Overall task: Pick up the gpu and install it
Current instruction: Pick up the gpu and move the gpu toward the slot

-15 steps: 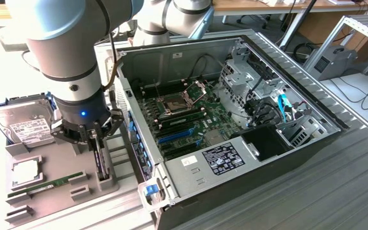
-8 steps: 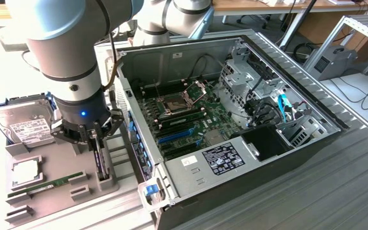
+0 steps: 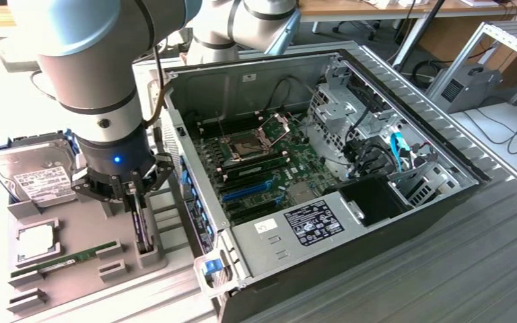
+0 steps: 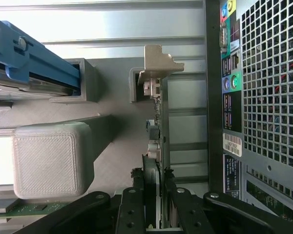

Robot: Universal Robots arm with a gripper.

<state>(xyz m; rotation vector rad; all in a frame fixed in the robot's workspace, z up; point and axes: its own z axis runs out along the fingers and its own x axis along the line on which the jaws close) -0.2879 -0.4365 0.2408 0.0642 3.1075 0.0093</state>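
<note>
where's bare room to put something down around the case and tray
Bare: the ribbed table at the exterior view's right of the open case, and the gray tray's front strip, nearer the camera than the RAM stick. Crowded: the tray's right edge, where the fingers clamp the gpu.

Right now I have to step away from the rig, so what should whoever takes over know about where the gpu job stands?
Gripper: shut on the gpu, with one finger against each face of the card.
Gpu: standing on edge in its slot on the grey fixture tray, beside the open computer case. Its silver bracket is at the end away from the fingers.
Done: the card has been reached and gripped.
Left: the card is not yet lifted out of the tray and not yet seated on the motherboard.
</note>
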